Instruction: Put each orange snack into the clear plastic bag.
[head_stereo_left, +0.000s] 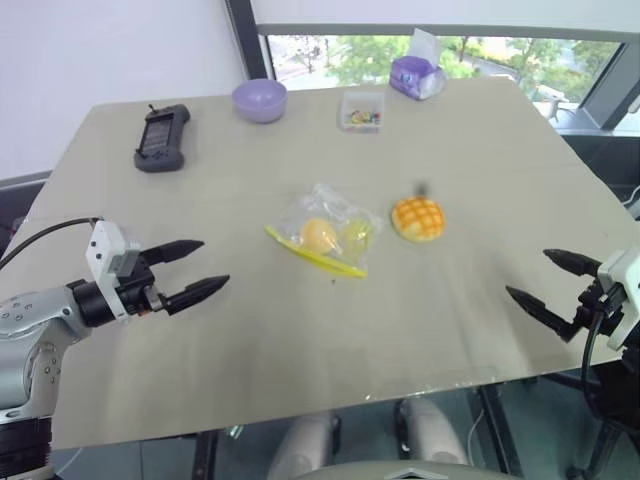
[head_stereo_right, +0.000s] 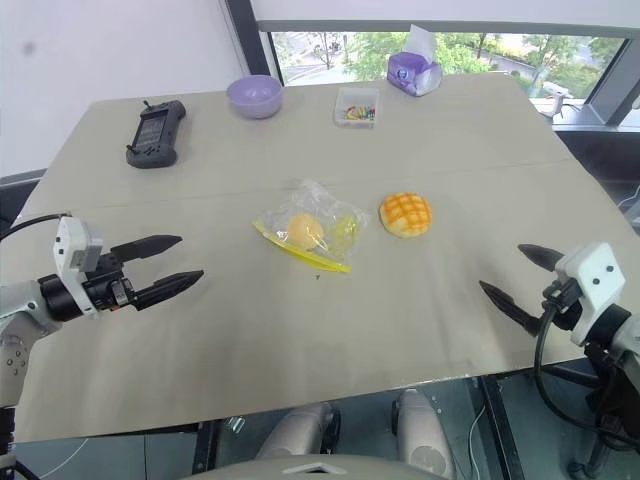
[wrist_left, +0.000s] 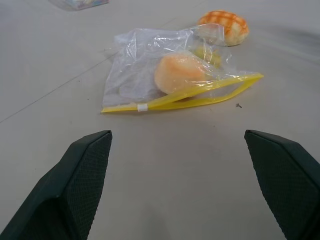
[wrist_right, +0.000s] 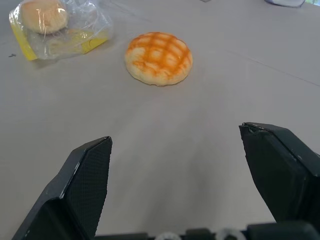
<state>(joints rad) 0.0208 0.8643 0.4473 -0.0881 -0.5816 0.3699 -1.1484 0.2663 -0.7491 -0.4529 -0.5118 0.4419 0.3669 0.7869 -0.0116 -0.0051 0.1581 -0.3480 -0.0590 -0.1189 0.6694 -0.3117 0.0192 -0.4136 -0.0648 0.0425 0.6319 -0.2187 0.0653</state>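
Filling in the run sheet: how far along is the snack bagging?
Done: a smooth orange snack and a paler one beside it already lie inside the clear plastic bag, whose yellow zip mouth gapes open. In hand: nothing; the left tool and right tool are both open and empty, hovering at the table's near corners. Left: the grid-topped snack sits on the table just right of the bag.

Crinkly, glossy clear plastic bag (head_stereo_left: 322, 230) with yellow zip strip; matt, smooth beige table (head_stereo_left: 300, 340); grid-crusted orange bun (head_stereo_left: 418, 217)
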